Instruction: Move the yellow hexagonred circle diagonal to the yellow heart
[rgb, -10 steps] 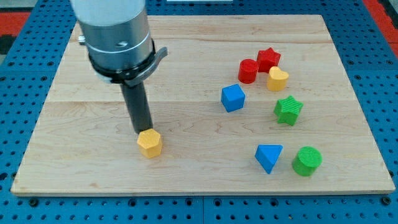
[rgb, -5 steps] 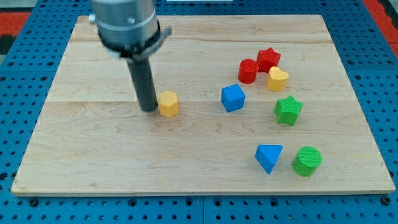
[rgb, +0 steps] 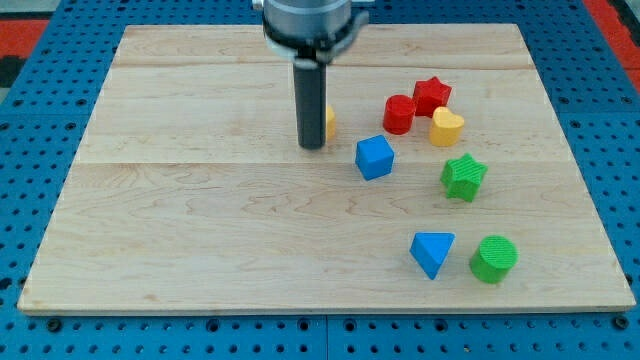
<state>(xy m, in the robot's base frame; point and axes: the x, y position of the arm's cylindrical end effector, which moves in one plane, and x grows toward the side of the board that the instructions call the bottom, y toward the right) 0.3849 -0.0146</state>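
On the board's upper middle: my tip, the lower end of the straight dark rod, rests on the pale wooden table top.
Tool state: a bare rod with no jaws, so it has hold of nothing; it only presses sideways against a block.
Yellow hexagon block: mostly hidden behind the rod, only a thin yellow sliver showing at the rod's right side, so its shape cannot be made out now; it appears to touch the rod.
Tip and blocks: the tip sits at the view's left of the yellow sliver and up-left of the blue cube, near it but apart.
Red cylinder block: toward the view's right of the rod, well short of it, just beside the red star block, which lies up-right of it.
Yellow heart block: right of the red cylinder and below the red star, close to both; whether they touch is unclear.
Green star block: below the yellow heart, a little apart.
Blue triangular block: at the lower right of the board.
Green cylinder block: just beside the blue triangular block, on its right.
Surround: a blue perforated bench frames the board on all sides.
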